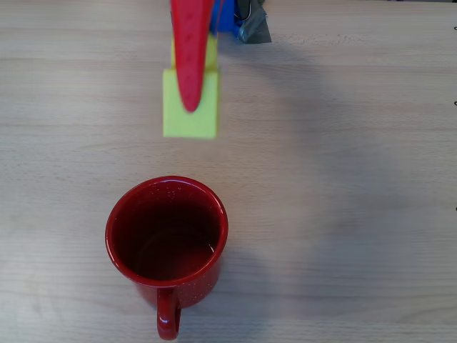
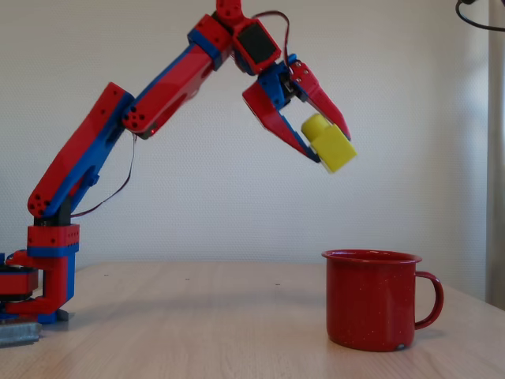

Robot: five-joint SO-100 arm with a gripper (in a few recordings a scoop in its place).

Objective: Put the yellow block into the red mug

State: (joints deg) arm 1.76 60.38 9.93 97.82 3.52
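The yellow block [image 2: 329, 144] hangs high in the air, pinched between the red fingers of my gripper [image 2: 330, 150], which is shut on it. In the overhead view the yellow block [image 1: 191, 114] shows large and near the camera, with a red finger [image 1: 191, 64] crossing its top. The red mug [image 2: 373, 299] stands upright on the table with its handle to the right in the fixed view. Seen from overhead, the red mug [image 1: 167, 232] sits below the block in the picture, its dark inside holding nothing, handle toward the bottom edge.
The red and blue arm [image 2: 110, 134] reaches up from its base [image 2: 39, 292] at the left of the wooden table [image 2: 197, 332]. A grey clamp [image 1: 253, 27] shows by the base at the top of the overhead view.
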